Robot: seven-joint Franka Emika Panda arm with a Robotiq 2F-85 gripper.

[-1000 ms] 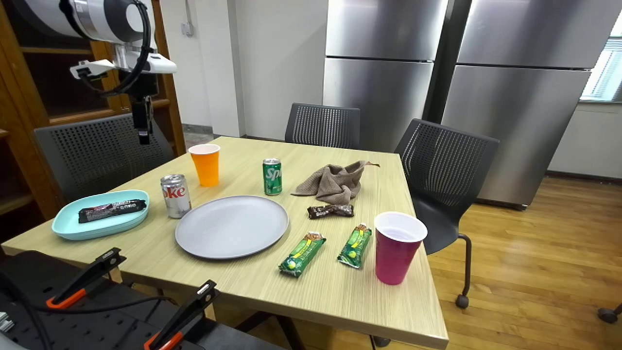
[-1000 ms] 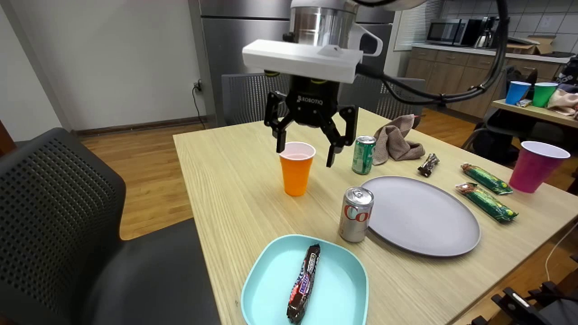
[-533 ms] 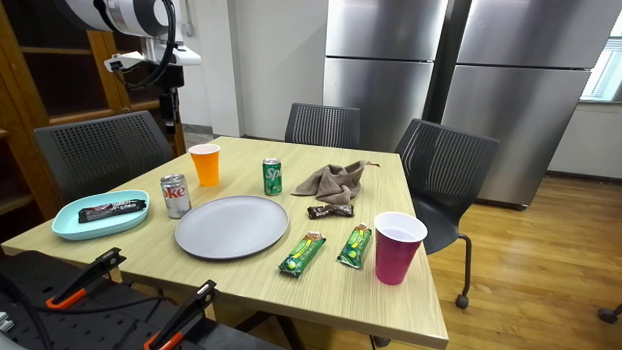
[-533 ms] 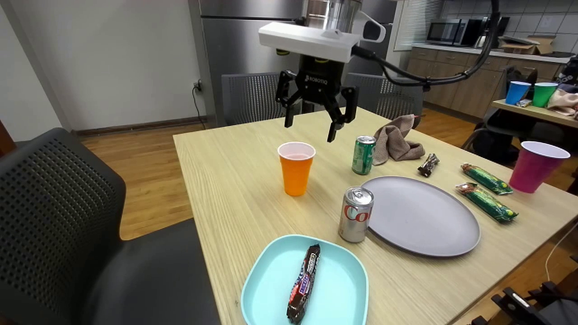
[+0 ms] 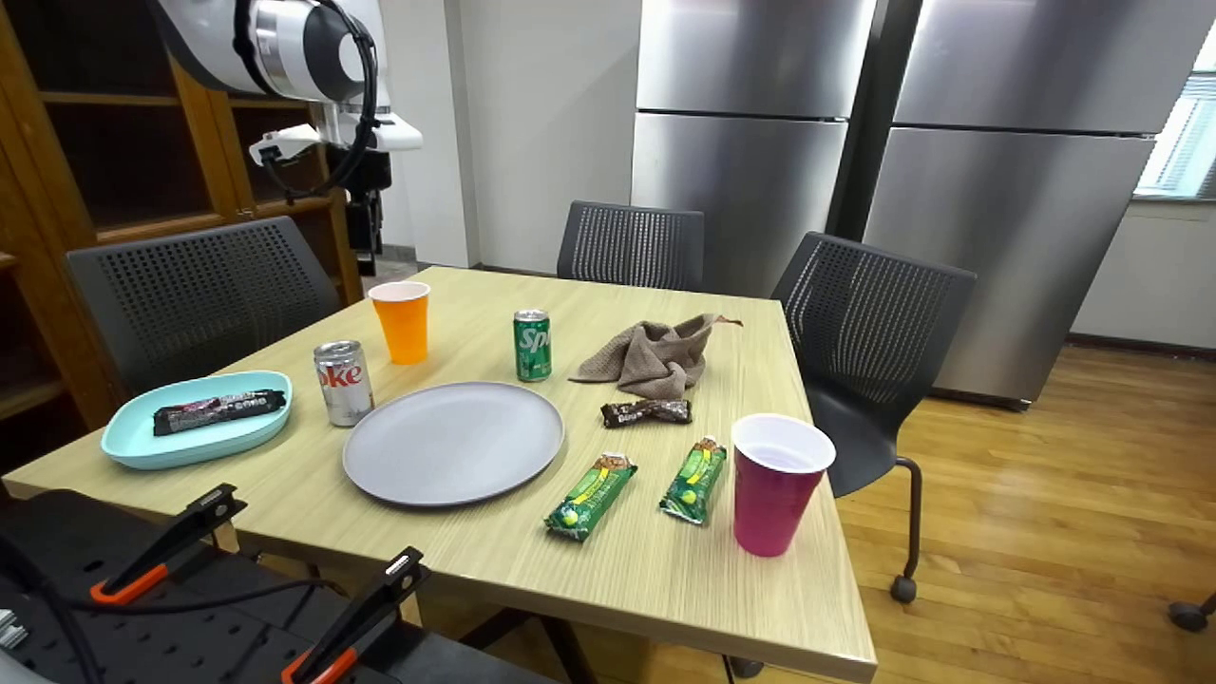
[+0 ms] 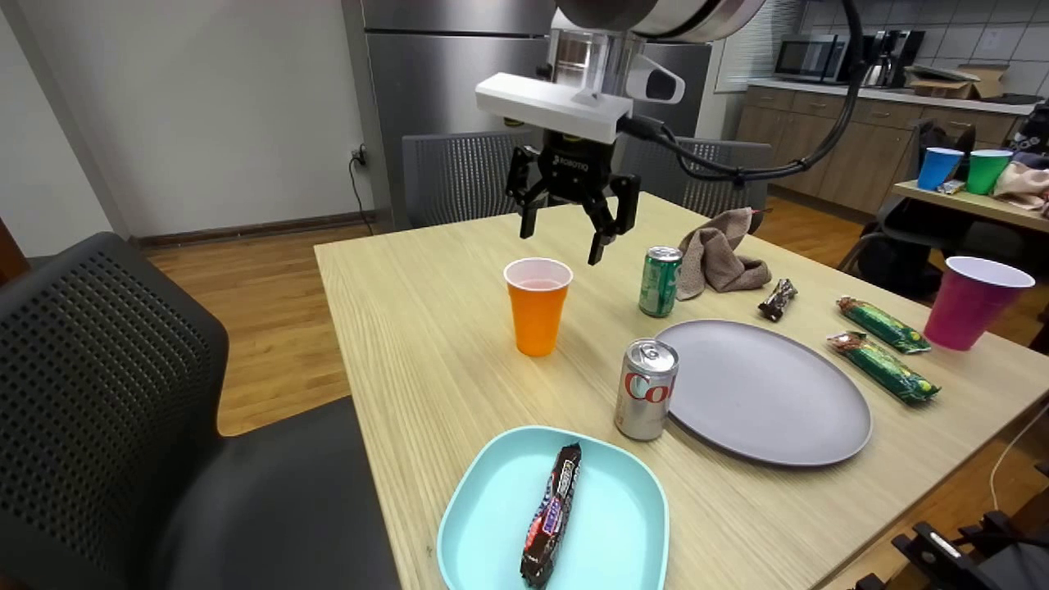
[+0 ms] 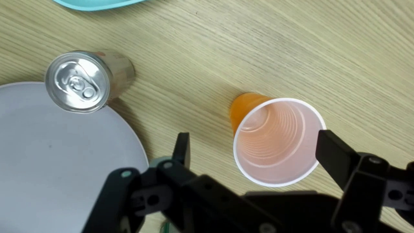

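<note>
Hand (image 6: 561, 246) found with jaws spread wide, a clear gap between them. Below the hand and apart from it, an orange cup (image 6: 537, 324) stands on the tabletop (image 6: 434, 344). Outer wall plain orange, tapering toward the base; rim white; interior pale pinkish with fine rings, per wrist view. Upright in both exterior views: mouth facing up, long axis vertical.
</note>
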